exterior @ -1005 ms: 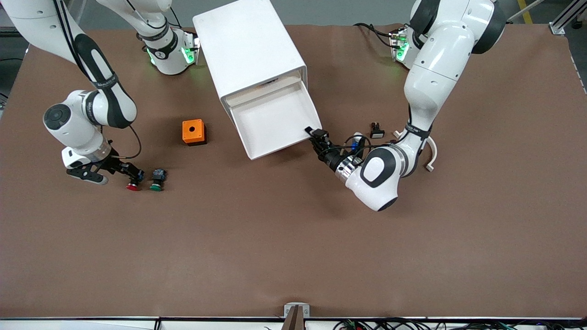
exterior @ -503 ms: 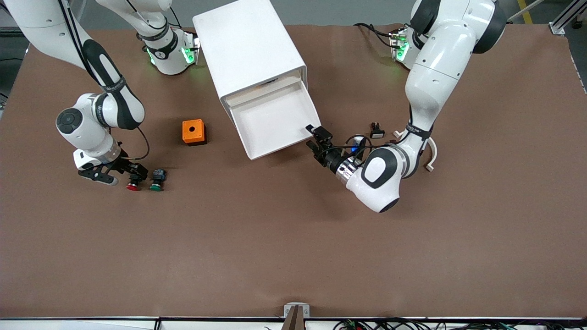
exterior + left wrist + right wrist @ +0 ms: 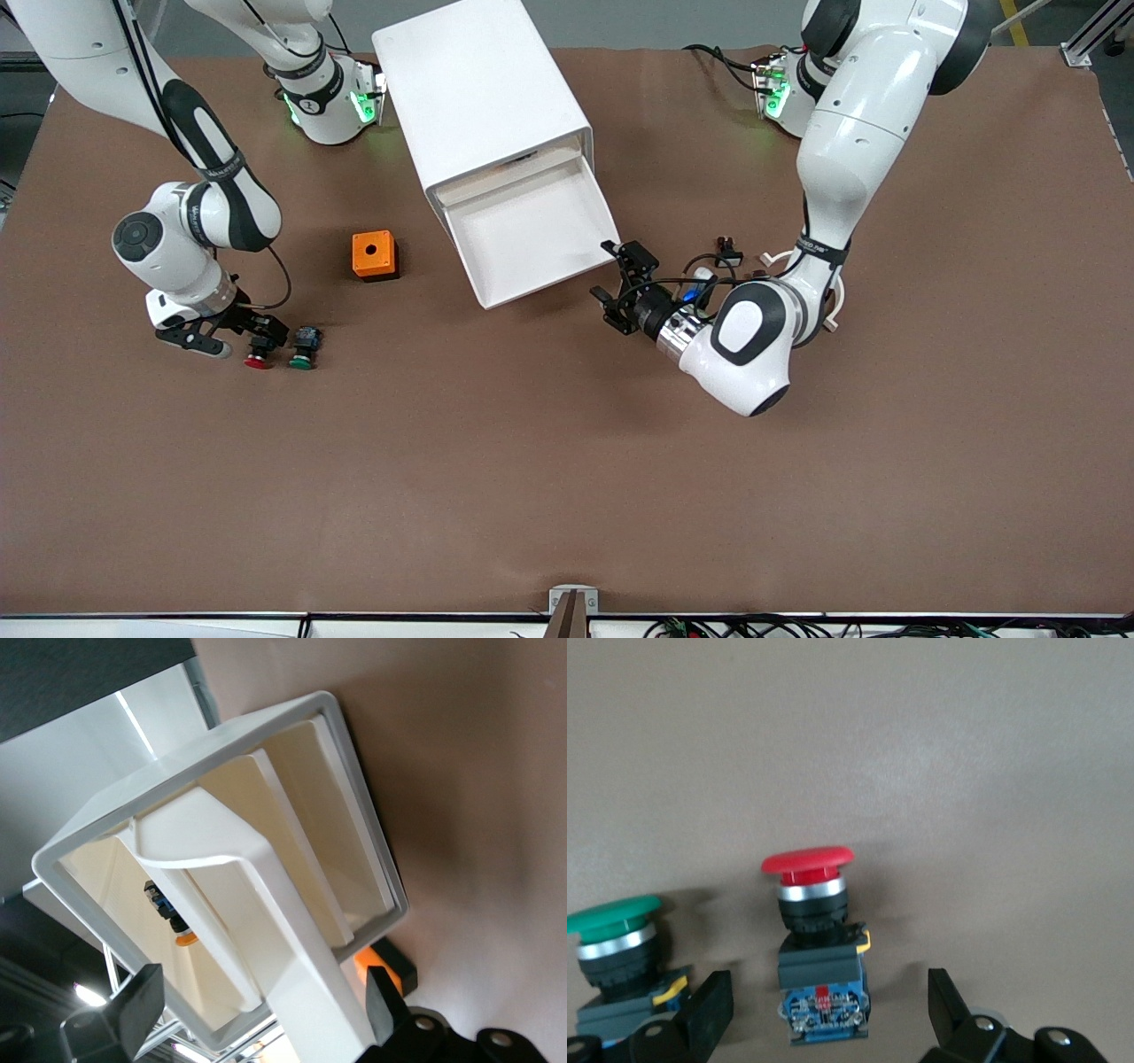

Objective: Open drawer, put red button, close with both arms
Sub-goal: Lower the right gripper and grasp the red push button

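Observation:
The white cabinet [image 3: 483,97] stands at the robots' end of the table with one drawer [image 3: 532,235] pulled out and nothing showing in it. My left gripper [image 3: 620,285] is open just off the drawer's front corner and holds nothing. In the left wrist view the drawer [image 3: 266,895] fills the space ahead of the open left gripper [image 3: 257,1010]. The red button [image 3: 258,358] lies on the table toward the right arm's end. My right gripper [image 3: 260,339] is open at it. In the right wrist view the fingers [image 3: 709,1010] stand on either side of the red button's [image 3: 811,930] blue-black body without touching it.
A green button [image 3: 302,353] lies right beside the red one and also shows in the right wrist view [image 3: 616,948]. An orange box [image 3: 374,255] with a hole sits between the buttons and the drawer. A small black part [image 3: 728,252] and a white curved piece [image 3: 834,306] lie by the left arm.
My left gripper has let go of the drawer's front corner, opened and drawn back a little toward the front camera. My right gripper has moved in around the red button.

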Robot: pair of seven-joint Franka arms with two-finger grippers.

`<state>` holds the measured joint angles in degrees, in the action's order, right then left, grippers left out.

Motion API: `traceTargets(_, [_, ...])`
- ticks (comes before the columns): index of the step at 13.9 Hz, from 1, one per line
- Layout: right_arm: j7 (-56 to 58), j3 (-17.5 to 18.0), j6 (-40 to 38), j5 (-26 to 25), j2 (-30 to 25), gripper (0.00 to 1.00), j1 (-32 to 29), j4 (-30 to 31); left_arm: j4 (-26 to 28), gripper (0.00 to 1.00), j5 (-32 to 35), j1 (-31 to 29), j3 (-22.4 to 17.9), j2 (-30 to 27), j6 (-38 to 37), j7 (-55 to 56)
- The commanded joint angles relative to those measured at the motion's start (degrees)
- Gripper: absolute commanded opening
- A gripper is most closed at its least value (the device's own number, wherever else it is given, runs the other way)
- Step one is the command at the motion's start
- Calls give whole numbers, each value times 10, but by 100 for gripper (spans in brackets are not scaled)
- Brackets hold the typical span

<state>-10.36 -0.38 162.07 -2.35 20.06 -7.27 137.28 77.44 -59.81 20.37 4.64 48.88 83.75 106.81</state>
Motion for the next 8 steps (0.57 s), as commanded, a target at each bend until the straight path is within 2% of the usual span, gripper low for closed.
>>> traceTargets(1, [-7,0,-12,5,-6,51,8,8,-20,100,13,-11,2,-8,-9,-69])
traceTargets(3, [-7,1,-16,5,-6,12,8,8,-35,100,38,-11,2,-8,-10,-133])
traceTargets(4, [-6,0,-23,5,-6,0,8,7,-39,100,49,-11,-1,-8,-9,-167])
traceTargets(8, [-2,1,-40,5,-18,0,9,-3,-56,100,77,-10,-32,-9,-6,-298])
